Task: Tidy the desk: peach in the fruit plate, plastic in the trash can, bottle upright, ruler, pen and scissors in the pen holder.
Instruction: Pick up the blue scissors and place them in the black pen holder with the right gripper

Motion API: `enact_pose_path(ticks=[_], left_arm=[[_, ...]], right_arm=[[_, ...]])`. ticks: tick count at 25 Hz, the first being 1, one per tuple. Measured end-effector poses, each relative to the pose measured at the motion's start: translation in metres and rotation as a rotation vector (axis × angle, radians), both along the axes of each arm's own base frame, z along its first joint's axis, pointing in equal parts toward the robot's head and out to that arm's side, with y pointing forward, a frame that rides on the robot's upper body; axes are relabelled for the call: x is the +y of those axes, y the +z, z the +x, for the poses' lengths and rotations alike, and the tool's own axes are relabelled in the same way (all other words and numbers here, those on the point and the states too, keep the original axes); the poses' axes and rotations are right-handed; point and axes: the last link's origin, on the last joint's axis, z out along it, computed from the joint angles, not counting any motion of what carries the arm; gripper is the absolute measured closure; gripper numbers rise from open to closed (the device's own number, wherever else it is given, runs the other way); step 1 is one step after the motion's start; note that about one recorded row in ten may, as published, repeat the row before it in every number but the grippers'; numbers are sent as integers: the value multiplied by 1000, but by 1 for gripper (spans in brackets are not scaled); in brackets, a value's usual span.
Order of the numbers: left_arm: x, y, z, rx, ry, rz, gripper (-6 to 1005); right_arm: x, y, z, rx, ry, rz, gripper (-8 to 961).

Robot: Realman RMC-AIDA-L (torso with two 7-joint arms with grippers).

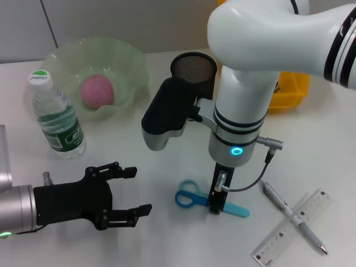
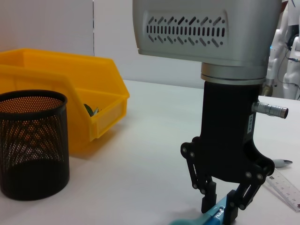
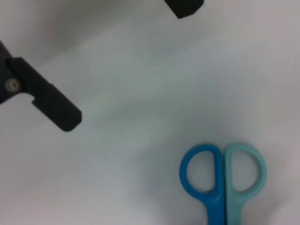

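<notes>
Right gripper lowered onto the desk, fingers closed on the scissors lying flat before the pen holder; left gripper idle alongside, jaws apart, empty.

Right arm reaches in from upper right, white forearm bent down, wrist vertical with a lit blue ring. Right tool points straight down at the tabletop, fingertips low, one either side of the scissors blade, narrow gap, already clamped. Left arm comes in low from the left edge, silver wrist roughly horizontal. Left tool black, held above the tabletop, pointing toward the right arm, fingers spread wide, holding nothing.
</notes>
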Motion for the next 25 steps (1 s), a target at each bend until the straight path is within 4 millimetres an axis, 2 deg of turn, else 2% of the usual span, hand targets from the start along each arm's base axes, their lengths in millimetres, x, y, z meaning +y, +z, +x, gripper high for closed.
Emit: enact_pose_path(ticks=[6,13,19,25], left_arm=[[-1,0,-1,0,5,1,139],[1,5,-3,-6,15,20,139],[3,8,-4,-13,28,36,139],[6,7,-2,-26,33,47,139]], right_arm=[[5,6,-10,59,-13,25,732],[31,47,-15,208,-40,125,736],[47,84,1,401,-31,206,733],[47,104,18,680,-8,242,730]])
